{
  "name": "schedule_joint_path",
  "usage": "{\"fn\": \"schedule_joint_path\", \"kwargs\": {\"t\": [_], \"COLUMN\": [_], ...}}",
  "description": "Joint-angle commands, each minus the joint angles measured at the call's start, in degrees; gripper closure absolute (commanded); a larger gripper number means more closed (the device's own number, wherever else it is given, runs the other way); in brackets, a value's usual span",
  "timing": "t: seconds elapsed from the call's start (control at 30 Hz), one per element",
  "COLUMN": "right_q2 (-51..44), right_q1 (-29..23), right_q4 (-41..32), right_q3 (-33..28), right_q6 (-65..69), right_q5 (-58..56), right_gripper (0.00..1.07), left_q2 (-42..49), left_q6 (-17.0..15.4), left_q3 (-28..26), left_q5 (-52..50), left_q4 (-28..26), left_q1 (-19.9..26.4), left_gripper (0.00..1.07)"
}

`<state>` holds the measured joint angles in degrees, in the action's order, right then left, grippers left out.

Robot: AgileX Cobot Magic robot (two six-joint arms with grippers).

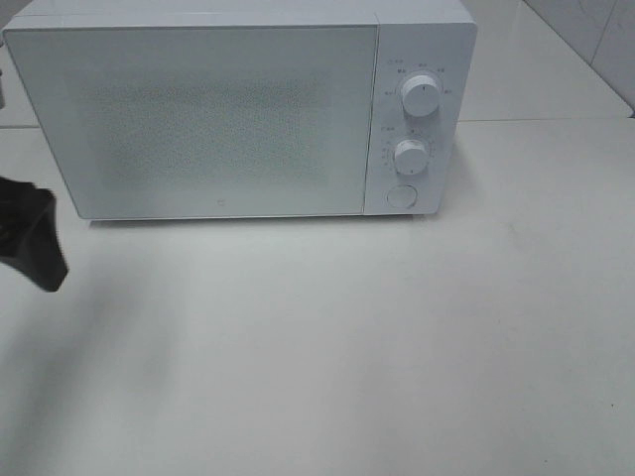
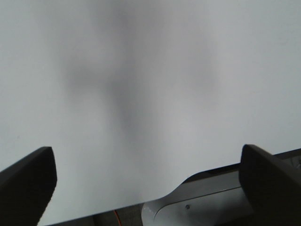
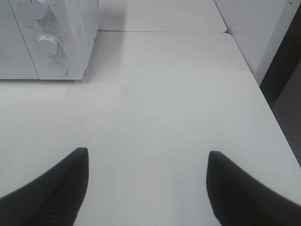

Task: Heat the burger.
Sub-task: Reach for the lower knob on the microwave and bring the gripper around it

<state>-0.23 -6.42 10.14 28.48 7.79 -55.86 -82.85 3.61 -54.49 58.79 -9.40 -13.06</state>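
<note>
microwave [image 1: 218, 119]: door shut, at back edge of table [image 1: 347, 347] | left gripper [image 2: 148, 181]: jaws wide, nothing between, toward left edge | right gripper [image 3: 148, 176]: jaws wide, nothing held, toward right edge | burger: cannot tell where

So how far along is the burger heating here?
Nothing confirmably done: the microwave door is shut and no burger shows in any view, so whether it is inside cannot be told. Nothing in hand: left gripper and right gripper both open and empty above the table. Left: unclear without seeing the burger.
</note>
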Motion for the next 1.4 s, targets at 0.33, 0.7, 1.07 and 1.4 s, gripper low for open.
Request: {"fn": "schedule_joint_path", "kwargs": {"t": [0.33,0.7,1.07,1.4], "right_q2": [-1.5,-1.5,-1.5,-1.5], "right_q1": [0.3,0.3,0.3,0.3], "right_q4": [0.0,0.0,0.0,0.0], "right_q3": [-0.1,-0.1,-0.1,-0.1], "right_q6": [-0.5,-0.5,-0.5,-0.5], "right_q5": [0.7,0.7,0.7,0.7], "right_gripper": [0.41,0.41,0.41,0.41], "left_q2": [14.7,32.8,53.8,66.3], "left_q6": [-0.1,-0.3,-1.0,-0.9], "left_q3": [11.8,22.3,24.8,24.8], "left_q5": [2.2,1.8,2.9,2.8], "left_q4": [2.2,1.6,2.2,2.3], "left_q1": [8.5,8.5,8.5,8.5], "left_gripper": [0.09,0.09,0.09,0.09]}}
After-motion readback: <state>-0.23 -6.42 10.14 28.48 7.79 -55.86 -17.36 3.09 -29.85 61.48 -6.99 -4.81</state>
